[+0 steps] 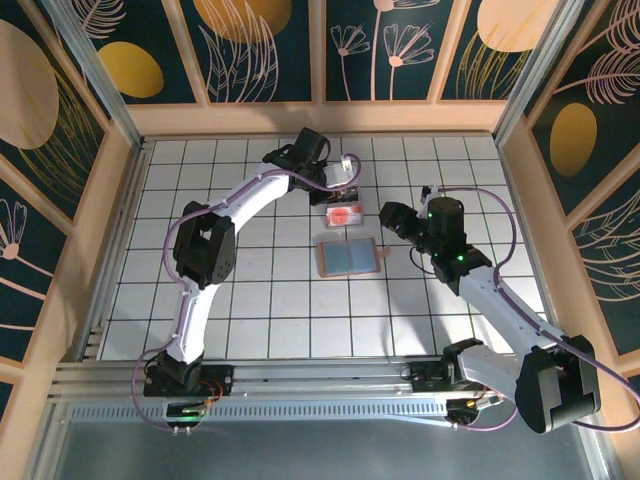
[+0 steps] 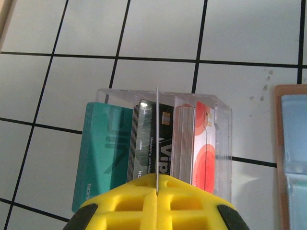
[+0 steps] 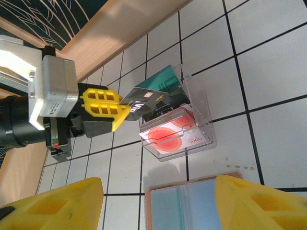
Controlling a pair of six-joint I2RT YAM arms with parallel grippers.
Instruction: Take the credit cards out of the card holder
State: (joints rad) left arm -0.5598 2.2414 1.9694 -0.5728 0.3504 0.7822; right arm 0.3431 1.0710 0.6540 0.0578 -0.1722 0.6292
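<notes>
1. One white tiled bench [image 1: 250,300] carries everything.
2. Right jaws stand wide and empty near the tan-brown, blue-lined card holder [image 1: 350,257], which lies open mid-bench.
3. Clear plastic tray [image 1: 343,213], just beyond, holds teal cards [image 2: 103,153] and red-spotted cards [image 2: 204,163].
4. Left jaws pinch a dark thin card [image 3: 144,101] over it.

**Lettering on the cards**

In the left wrist view, the boxed dark card [image 2: 144,143], standing in the clear box [image 2: 223,143], carried big white letters reading "ViP". A fine white line beside them seemed to begin "Membership card"; the rest was too small to read. The teal card [image 2: 103,153] bore pale letters near its lower corner that ended in "SION".

In the right wrist view, the pinched card [image 3: 139,103], at the tips of the left pincer [image 3: 120,111], showed white "Vip". The white-and-red card [image 3: 175,136] had 1 short red word, roughly "opis", which could not be read with certainty.
</notes>
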